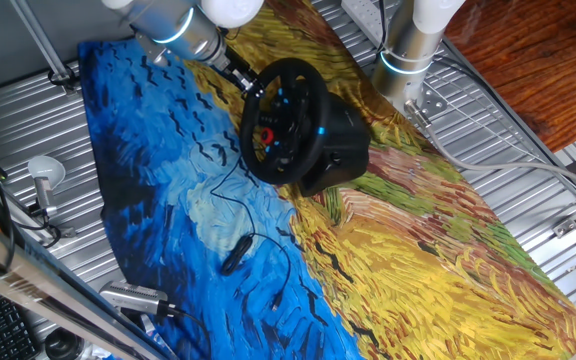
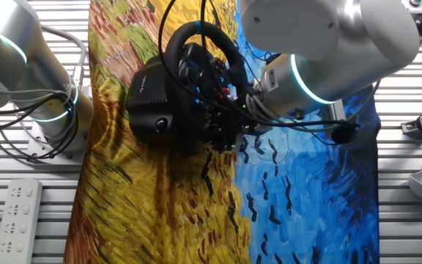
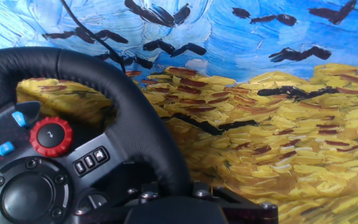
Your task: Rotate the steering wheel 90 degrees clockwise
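the steering wheel [image 1: 286, 120] stands on its black base [image 1: 343, 150] mid-desk, on the painted cloth [image 1: 418, 260]. the claw [image 1: 251, 84] sits at its rim; whether it grips, i cannot tell. no readable writing shows.

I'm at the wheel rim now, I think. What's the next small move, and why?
Probably confirm the grip, then begin a slow clockwise arc. The hand view shows the steering wheel rim running right down to the gripper, and one fixed view puts the arm's tip against the rim's upper left. The fingers are hidden, so closure is unconfirmed.
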`<move>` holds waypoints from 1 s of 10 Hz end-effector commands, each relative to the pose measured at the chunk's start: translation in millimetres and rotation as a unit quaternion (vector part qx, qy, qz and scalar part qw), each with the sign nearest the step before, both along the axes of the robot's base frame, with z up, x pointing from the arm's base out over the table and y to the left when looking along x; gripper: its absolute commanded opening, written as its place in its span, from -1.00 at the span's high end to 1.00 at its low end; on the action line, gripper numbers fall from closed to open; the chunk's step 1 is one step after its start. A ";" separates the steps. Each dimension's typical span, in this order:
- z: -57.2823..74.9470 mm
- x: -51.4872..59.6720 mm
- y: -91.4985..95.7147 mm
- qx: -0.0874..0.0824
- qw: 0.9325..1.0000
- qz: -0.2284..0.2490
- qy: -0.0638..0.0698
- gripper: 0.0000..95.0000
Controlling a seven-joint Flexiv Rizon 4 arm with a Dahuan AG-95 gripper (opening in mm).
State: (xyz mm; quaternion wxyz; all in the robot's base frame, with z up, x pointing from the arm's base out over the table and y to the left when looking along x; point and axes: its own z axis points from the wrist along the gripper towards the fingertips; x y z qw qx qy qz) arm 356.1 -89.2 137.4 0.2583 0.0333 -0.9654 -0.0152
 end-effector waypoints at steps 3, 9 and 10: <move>-0.2 0.2 0.1 -0.002 1.000 -0.007 -0.001 1.00; -1.2 5.2 1.1 0.000 1.000 0.000 -0.002 1.00; -2.4 8.7 3.0 0.000 1.000 0.002 -0.001 1.00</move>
